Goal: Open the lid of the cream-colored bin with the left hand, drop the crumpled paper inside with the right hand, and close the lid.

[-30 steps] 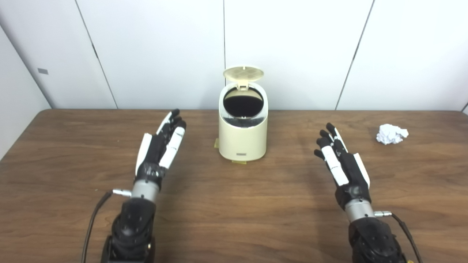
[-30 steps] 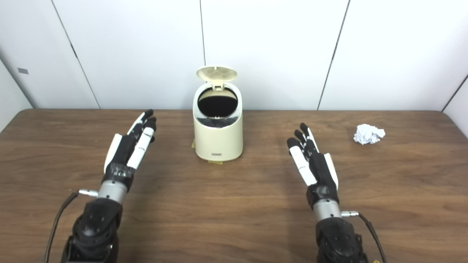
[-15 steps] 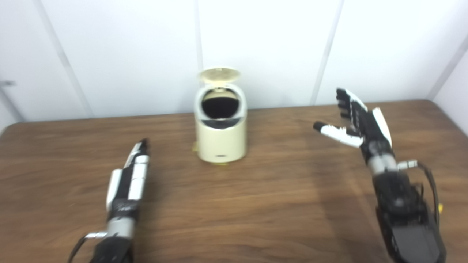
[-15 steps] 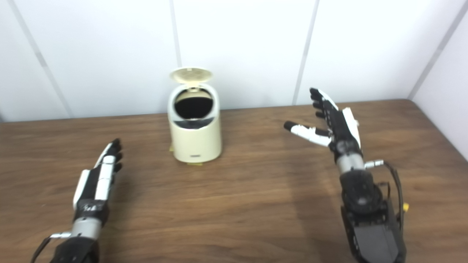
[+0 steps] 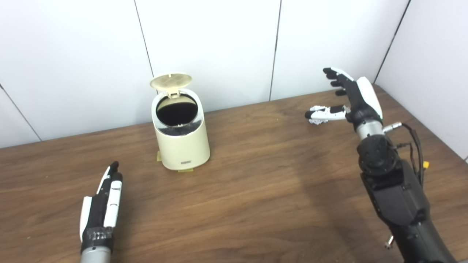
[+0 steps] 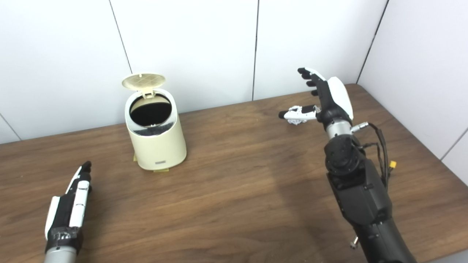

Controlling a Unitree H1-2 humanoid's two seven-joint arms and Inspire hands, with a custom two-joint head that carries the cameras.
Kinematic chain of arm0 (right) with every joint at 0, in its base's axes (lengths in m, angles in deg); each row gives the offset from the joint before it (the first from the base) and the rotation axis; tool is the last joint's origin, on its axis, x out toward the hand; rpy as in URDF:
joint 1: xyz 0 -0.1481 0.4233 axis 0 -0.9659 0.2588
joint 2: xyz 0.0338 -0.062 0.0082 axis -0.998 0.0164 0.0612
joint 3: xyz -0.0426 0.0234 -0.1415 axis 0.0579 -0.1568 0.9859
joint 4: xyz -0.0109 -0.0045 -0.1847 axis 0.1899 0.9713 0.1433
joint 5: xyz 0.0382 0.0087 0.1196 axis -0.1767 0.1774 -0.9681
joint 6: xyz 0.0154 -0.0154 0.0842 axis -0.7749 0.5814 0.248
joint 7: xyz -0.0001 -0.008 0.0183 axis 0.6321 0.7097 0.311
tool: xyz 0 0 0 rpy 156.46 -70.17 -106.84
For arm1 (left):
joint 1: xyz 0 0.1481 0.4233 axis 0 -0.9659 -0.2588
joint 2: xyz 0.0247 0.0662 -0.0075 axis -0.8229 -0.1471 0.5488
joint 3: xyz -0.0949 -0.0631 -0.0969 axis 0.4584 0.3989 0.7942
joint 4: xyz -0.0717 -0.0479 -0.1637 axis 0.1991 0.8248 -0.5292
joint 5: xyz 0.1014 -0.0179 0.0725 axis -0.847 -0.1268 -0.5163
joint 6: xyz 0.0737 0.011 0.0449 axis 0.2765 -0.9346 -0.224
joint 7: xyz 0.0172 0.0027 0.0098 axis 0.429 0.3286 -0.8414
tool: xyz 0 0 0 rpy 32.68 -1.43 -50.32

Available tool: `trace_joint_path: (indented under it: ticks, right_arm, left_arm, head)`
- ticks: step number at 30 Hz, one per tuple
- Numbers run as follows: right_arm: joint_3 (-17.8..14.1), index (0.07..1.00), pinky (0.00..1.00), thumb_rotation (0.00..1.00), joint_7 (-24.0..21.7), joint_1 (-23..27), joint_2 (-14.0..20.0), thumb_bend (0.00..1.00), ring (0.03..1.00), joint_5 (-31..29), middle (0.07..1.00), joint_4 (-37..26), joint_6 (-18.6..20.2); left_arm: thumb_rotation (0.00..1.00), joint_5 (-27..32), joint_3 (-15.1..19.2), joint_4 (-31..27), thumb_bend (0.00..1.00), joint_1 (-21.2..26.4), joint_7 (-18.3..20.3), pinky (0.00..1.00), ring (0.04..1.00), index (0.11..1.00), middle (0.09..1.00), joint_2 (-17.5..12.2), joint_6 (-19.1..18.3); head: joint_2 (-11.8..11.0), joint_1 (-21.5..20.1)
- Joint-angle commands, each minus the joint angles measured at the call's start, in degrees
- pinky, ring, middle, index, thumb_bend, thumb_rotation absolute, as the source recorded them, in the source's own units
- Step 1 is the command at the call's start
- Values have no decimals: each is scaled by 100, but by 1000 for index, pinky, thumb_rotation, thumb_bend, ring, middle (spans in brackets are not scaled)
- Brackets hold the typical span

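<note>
- Here the right hand hovered with fingers spread apart, holding nothing; the crumpled paper lay on the surface just beneath the thumb, partly hidden.
- The paper, a small white creased wad, was judged light and soft; an enclosing grasp from above should suit it.
- The cream-colored bin stood well apart from those fingers, its lid upright.
- The left hand hovered edge-on, fingers straight, empty.
</note>
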Motion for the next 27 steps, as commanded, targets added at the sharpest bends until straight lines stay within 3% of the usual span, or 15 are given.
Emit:
trace_joint_path:
  ticks: [1, 7, 18, 27]
  right_arm:
    - [37, 826, 732, 0, -36, 329, 288, 840, 837, 189, 858, 112, -28]
    - [388, 824, 720, 0, -34, 682, 612, 892, 811, 439, 837, 1065, -424]
    - [744, 813, 750, 4, -172, 1357, 778, 900, 857, 364, 866, 2569, -546]
    - [892, 808, 713, 1, -241, 1619, 871, 900, 819, 360, 847, 2961, -547]
  left_arm:
    - [995, 23, 0, -222, 433, 186, -10, 1000, 1000, 1000, 974, -48, 137]
    - [998, 66, 5, -329, 420, 186, 37, 1000, 1000, 1000, 958, -130, 47]
    - [923, -66, -4, -564, 388, 23, -32, 998, 975, 988, 934, -196, -22]
    - [892, -89, 5, -759, 397, -48, -14, 999, 967, 971, 931, -235, -202]
  head:
    - [-1, -32]
    - [10, -83]
    - [62, 71]
    - [101, 123]
